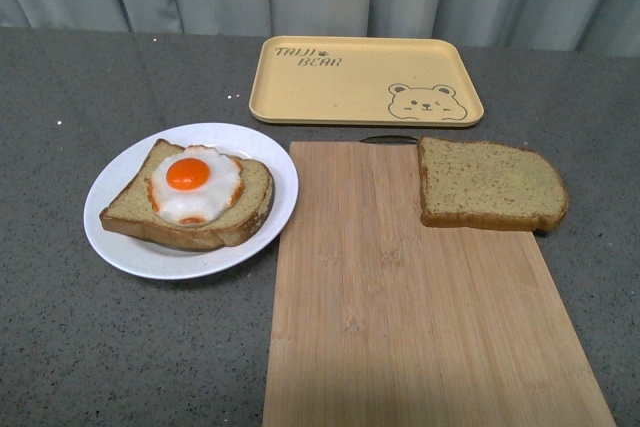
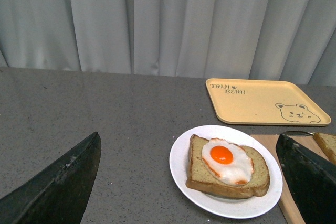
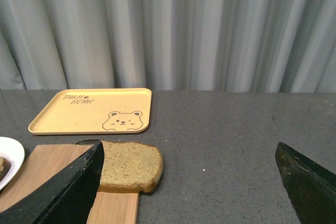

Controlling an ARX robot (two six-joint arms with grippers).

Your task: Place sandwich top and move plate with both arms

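The sandwich top [image 1: 490, 185], a plain brown slice, lies at the far right corner of the wooden board [image 1: 420, 297]; the right wrist view has it as sandwich top [image 3: 128, 166]. The white plate [image 1: 120, 242] stands left of the board and carries a bread slice with a fried egg [image 1: 195, 185]. In the left wrist view the plate [image 2: 181, 166] lies ahead, between the wide-apart fingers of my open left gripper [image 2: 194, 182]. My open right gripper [image 3: 191, 182] hangs over bare table, and one of its fingers [image 3: 63, 192] overlaps the slice's edge. No arm shows in the front view.
A yellow tray with a bear drawing [image 1: 365, 80] lies behind the board and plate. Grey curtains close off the back of the dark grey table [image 1: 60, 347].
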